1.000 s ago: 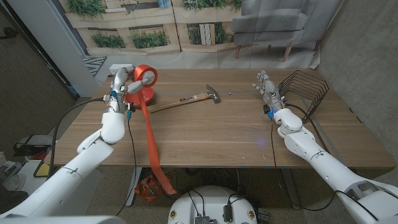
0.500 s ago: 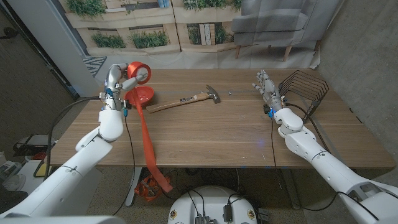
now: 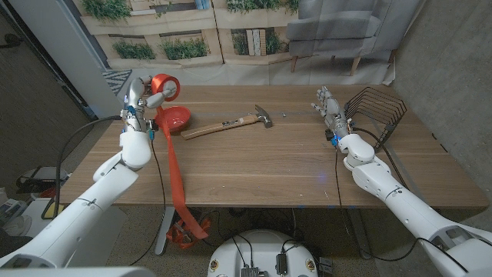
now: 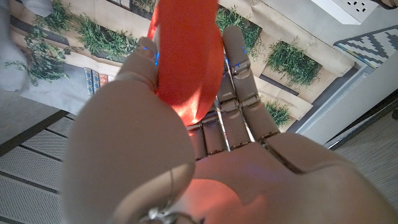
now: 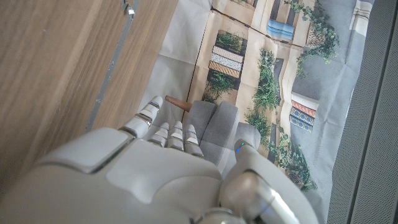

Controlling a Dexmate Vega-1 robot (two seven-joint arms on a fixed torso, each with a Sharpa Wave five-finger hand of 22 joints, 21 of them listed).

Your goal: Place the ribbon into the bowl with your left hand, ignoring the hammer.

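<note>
Wooden table (image 3: 269, 165): bare plank top, your working surface.

Hammer (image 3: 231, 123): wooden handle, metal head at its right end, lying flat on the table just right of the bowl and apart from it. It sits beside the bowl, not across it.

Wire rack (image 3: 375, 115): dark, at the far right of the table, just to the right of your right hand.

Bowl (image 3: 175, 118): red, standing upright on the table near the far left corner. Your left hand and the spool are lifted just to its left, over the table's edge.

Ribbon (image 3: 164, 86): red spool, held up in the air off the table. Its loose tail hangs from the spool, runs down past the bowl's left side, crosses the front left of the table and drops over the near edge towards the floor.

Left hand (image 3: 137, 98): you have it raised, fingers pointing up, clamped on the spool. In the left wrist view the spool (image 4: 186, 59) sits between the thumb and the fingers (image 4: 239, 74).

Right hand (image 3: 330, 108): yours stands at the table's right side by the rack, fingers straight, together and reaching away from you, holding nothing. Right wrist view: the hand (image 5: 168, 162) above the table edge.
</note>
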